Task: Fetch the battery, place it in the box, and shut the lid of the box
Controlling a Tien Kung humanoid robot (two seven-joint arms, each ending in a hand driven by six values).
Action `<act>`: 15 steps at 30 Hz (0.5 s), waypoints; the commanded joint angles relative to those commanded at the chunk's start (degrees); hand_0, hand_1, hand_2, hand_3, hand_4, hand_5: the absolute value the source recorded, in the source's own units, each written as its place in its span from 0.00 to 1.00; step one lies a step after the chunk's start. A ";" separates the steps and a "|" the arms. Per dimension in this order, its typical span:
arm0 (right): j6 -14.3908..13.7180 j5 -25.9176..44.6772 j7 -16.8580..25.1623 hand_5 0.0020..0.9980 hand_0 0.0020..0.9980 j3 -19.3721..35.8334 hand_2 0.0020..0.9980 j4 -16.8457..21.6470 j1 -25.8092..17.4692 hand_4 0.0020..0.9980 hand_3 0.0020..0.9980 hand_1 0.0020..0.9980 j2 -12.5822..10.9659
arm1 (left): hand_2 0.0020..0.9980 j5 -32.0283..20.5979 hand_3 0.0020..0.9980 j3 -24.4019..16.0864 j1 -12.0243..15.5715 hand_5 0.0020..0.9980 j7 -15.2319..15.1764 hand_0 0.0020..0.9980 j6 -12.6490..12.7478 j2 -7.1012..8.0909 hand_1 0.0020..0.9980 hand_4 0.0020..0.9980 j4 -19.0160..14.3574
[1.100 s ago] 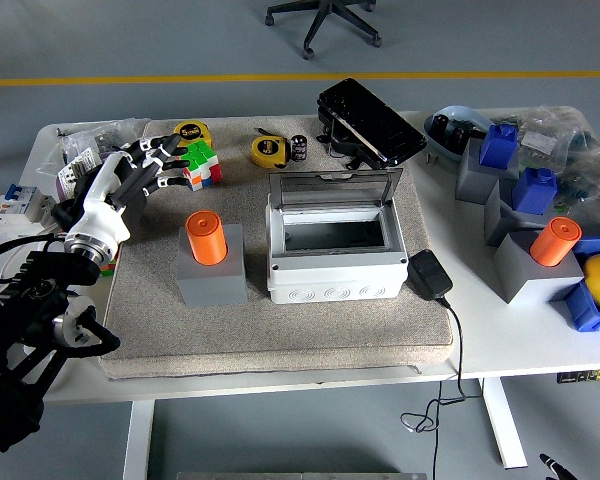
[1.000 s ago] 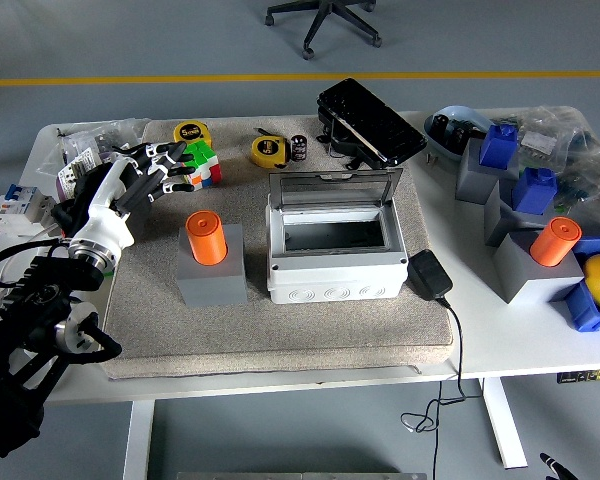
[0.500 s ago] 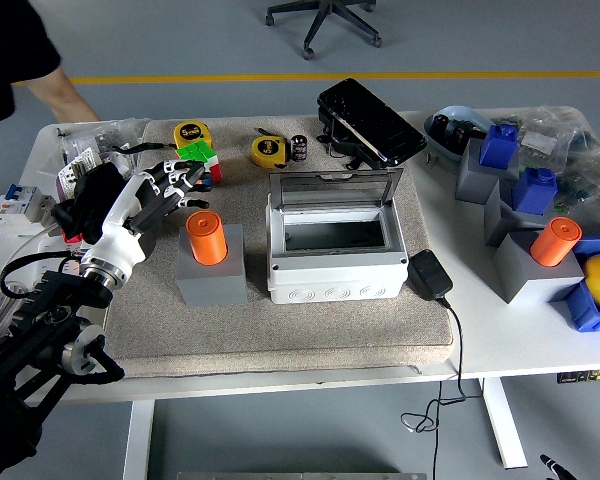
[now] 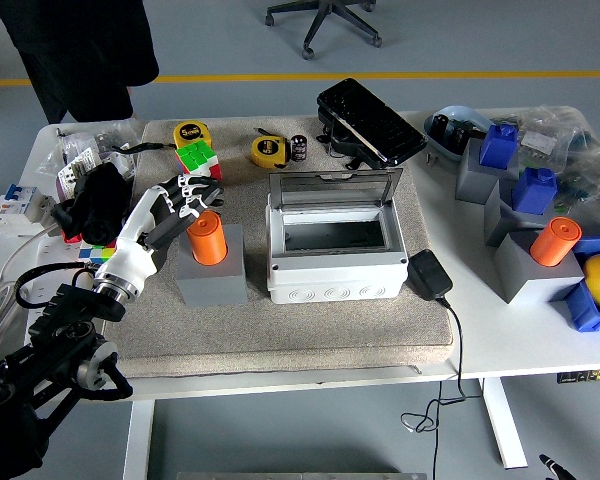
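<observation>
An orange cylinder battery [image 4: 207,238] stands upright on a grey block [image 4: 213,276] on the felt mat. My left hand [image 4: 185,200] sits just left of the battery's top, fingers spread and open, fingertips close to it but holding nothing. The grey box [image 4: 330,262] stands to the right of the block, its inside bare and its clear lid [image 4: 335,187] propped upright at the back. A second orange cylinder [image 4: 555,241] rests on a grey block at the far right. My right hand is out of view.
A person in black [image 4: 80,45] stands at the far left corner. A colour cube [image 4: 198,158], two yellow tape measures [image 4: 268,151], a small black cell [image 4: 299,147] and a black device [image 4: 370,122] lie behind the box. A black adapter [image 4: 430,273] lies right of it.
My left hand has moved right and nearer, from beside the colour cube to the orange battery's left side. A person has stepped in at the far left corner.
</observation>
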 joint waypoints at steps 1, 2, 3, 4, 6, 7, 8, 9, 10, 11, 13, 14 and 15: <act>0.00 0.01 0.00 0.50 0.58 0.01 0.65 0.00 -0.01 0.94 0.58 0.64 -0.01 | 0.59 -0.16 0.56 0.52 -0.07 0.52 -0.25 0.47 0.02 -0.01 0.59 1.00 0.13; -0.01 -0.03 0.00 0.50 0.58 0.04 0.65 0.01 -0.01 0.94 0.58 0.64 -0.02 | 0.59 -0.25 0.56 0.98 -0.11 0.52 -0.42 0.47 0.04 -0.01 0.59 1.00 0.21; -0.02 -0.05 0.00 0.50 0.58 0.05 0.65 0.01 0.01 0.94 0.58 0.64 -0.02 | 0.59 -0.36 0.56 1.35 -0.17 0.52 -0.57 0.47 0.08 -0.02 0.59 1.00 0.27; -0.02 -0.05 0.00 0.50 0.58 0.04 0.65 0.01 0.03 0.94 0.58 0.64 -0.03 | 0.59 -0.44 0.56 1.57 -0.21 0.52 -0.67 0.47 0.12 -0.04 0.59 1.00 0.31; -0.01 -0.04 0.01 0.50 0.58 0.10 0.65 0.02 0.11 0.94 0.58 0.64 -0.05 | 0.59 -0.59 0.56 2.16 -0.42 0.53 -0.96 0.47 0.20 -0.14 0.58 1.00 0.47; -0.01 -0.03 0.01 0.50 0.58 0.11 0.65 0.02 0.12 0.94 0.58 0.64 -0.05 | 0.59 -0.82 0.56 2.43 -0.54 0.53 -1.19 0.47 0.26 -0.20 0.58 1.00 0.61; -0.01 -0.01 0.01 0.50 0.58 0.11 0.65 0.02 0.13 0.94 0.58 0.64 -0.04 | 0.59 -0.94 0.56 2.57 -0.60 0.53 -1.30 0.47 0.29 -0.23 0.58 1.00 0.69; 0.00 0.09 0.04 0.50 0.58 0.09 0.65 0.03 0.16 0.94 0.58 0.64 -0.06 | 0.59 -1.25 0.56 2.97 -0.80 0.53 -1.58 0.47 0.31 -0.33 0.58 1.00 0.99; 0.00 0.11 0.03 0.50 0.58 0.10 0.65 0.04 0.20 0.94 0.58 0.64 -0.06 | 0.59 -1.48 0.56 3.28 -0.95 0.53 -1.75 0.47 0.31 -0.39 0.58 1.00 1.17; -0.01 0.09 0.03 0.50 0.58 0.12 0.65 0.04 0.23 0.94 0.58 0.64 -0.07 | 0.58 -1.68 0.55 3.56 -1.07 0.53 -1.90 0.47 0.34 -0.40 0.58 1.00 1.28; -0.02 0.03 0.02 0.50 0.58 0.18 0.65 0.06 0.26 0.94 0.58 0.64 -0.10 | 0.58 -2.39 0.55 4.23 -1.49 0.53 -2.41 0.47 0.31 -0.39 0.58 1.00 1.52; 0.01 0.10 0.00 0.50 0.58 0.12 0.65 0.05 0.25 0.94 0.58 0.64 -0.11 | 0.58 -2.66 0.55 4.45 -1.66 0.53 -2.57 0.47 0.33 -0.38 0.58 1.00 1.65; 0.03 0.16 0.00 0.50 0.58 0.06 0.65 0.05 0.25 0.94 0.58 0.64 -0.11 | 0.58 -2.81 0.55 4.57 -1.76 0.53 -2.66 0.47 0.35 -0.39 0.58 1.00 1.75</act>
